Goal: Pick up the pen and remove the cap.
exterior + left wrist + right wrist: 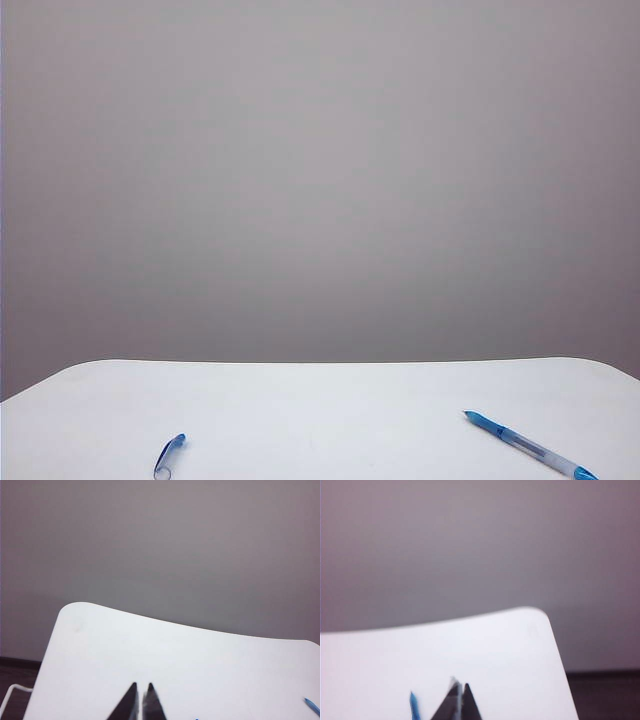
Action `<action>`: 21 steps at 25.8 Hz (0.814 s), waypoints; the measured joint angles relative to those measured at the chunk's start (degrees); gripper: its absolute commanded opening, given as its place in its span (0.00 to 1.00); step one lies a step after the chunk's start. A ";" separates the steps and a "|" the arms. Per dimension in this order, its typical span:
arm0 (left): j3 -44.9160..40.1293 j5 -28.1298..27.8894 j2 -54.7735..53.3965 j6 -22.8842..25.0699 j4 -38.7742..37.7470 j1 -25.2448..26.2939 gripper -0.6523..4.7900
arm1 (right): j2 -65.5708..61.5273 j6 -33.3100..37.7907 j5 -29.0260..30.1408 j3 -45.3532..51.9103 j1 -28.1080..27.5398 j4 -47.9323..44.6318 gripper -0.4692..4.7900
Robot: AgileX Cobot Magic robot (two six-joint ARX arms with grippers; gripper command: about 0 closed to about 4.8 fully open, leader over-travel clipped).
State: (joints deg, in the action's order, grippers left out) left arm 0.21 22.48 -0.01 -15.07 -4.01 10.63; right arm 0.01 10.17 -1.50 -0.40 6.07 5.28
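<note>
The pen (530, 447) lies flat on the white table (320, 395) at the front right, its blue tip pointing back and to the left. The short blue cap (169, 455) lies apart from it at the front left. Neither gripper shows in the exterior view. In the left wrist view my left gripper (142, 685) hovers over bare table with its jaws together and nothing between them; the pen's tip (312, 706) peeks in at the frame edge. My right gripper (460, 686) is shut and empty, with the pen's blue tip (413, 705) just beside its fingers.
The table's rounded far corners (75, 607) (535, 614) and its side edges show in the wrist views, with dark floor beyond. A plain grey wall stands behind the table. A thin white frame (15, 690) shows below the table's left edge.
</note>
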 measured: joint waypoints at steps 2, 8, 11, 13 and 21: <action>0.00 -1.46 0.00 0.00 -0.72 -0.42 0.16 | 0.00 -0.02 0.00 0.00 0.00 1.84 0.09; 0.02 -9.53 -0.04 1.14 -4.13 -3.37 0.16 | -0.13 -0.13 -1.53 0.00 -0.09 5.33 0.09; 0.02 -11.47 -0.04 1.99 -4.22 -3.63 0.16 | -0.20 -0.13 -1.55 0.00 -0.13 5.33 0.09; 0.02 -11.69 -0.04 2.32 -4.37 -3.61 0.16 | -0.13 -0.13 -1.55 0.00 -0.13 5.33 0.09; 0.15 -12.22 -0.24 6.73 -5.22 -3.61 0.18 | -0.13 0.07 -1.38 0.00 -0.02 5.33 0.09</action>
State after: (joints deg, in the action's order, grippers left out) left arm 0.36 10.26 -0.25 -8.34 -9.23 7.03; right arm -0.12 10.24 -2.87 -0.40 6.04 10.61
